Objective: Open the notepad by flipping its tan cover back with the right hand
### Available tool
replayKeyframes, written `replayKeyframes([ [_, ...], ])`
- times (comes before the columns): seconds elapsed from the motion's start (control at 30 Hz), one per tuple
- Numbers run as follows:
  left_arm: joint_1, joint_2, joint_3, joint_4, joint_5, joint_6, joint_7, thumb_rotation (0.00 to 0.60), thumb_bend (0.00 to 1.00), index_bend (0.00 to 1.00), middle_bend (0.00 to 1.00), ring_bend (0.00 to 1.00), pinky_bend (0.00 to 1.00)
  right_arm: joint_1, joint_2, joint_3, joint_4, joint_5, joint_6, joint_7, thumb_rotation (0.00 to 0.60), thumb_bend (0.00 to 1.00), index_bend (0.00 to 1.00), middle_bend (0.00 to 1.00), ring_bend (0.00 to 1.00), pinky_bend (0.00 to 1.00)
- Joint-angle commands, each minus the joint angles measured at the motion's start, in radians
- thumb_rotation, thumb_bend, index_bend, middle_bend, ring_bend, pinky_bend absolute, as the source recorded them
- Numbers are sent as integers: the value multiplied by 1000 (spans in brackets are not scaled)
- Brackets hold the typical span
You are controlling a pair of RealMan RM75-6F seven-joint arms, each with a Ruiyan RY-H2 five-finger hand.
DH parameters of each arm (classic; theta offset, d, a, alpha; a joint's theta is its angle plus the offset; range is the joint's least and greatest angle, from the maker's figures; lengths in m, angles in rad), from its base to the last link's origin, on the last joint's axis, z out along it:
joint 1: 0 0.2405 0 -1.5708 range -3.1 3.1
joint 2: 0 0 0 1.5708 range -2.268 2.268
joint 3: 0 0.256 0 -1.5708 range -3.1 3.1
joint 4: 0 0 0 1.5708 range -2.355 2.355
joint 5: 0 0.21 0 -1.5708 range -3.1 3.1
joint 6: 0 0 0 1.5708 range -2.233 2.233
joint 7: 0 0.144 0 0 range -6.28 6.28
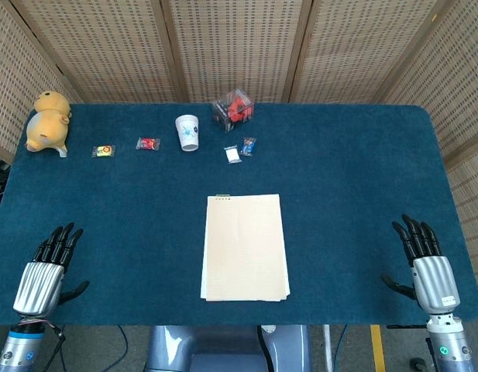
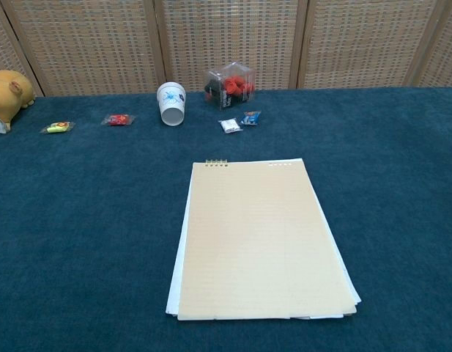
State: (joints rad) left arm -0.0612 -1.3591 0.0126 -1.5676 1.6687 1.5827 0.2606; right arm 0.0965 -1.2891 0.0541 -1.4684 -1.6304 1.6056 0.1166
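Notepad [image 1: 245,246] lies closed, tan cover [image 2: 262,238] up; right hand [image 1: 426,262] and left hand [image 1: 49,263] rest apart, fingers spread, empty.

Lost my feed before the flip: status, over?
Both hands open, left hand, right hand, resting at table edges. Notepad closed, tan cover flat. Nothing in the way.

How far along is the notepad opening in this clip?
Nothing looks done yet: the notepad lies flat mid-table with its tan cover closed over the pages. Nothing is in hand either: the right hand rests open near the table's right edge, well clear of the notepad, and the left hand is open at the left. Reaching, lifting the cover and flipping it back all remain.
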Motion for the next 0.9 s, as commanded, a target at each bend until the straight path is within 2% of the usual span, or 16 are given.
replayKeyframes([
  [0.03,0,0,0,1,0,1,0,600,73,0,0,0,169,0,0,0,-1,1,0,0,600,158,36,0,0,0],
  [0.67,0,-3,-2,1,-2,-2,6,600,73,0,0,0,169,1,-2,-5,-7,-10,-1,-3,600,158,36,0,0,0],
  [0.9,4,-2,2,-7,11,12,13,600,73,0,0,0,169,4,-2,-27,-6,-49,1,13,600,158,37,0,0,0],
])
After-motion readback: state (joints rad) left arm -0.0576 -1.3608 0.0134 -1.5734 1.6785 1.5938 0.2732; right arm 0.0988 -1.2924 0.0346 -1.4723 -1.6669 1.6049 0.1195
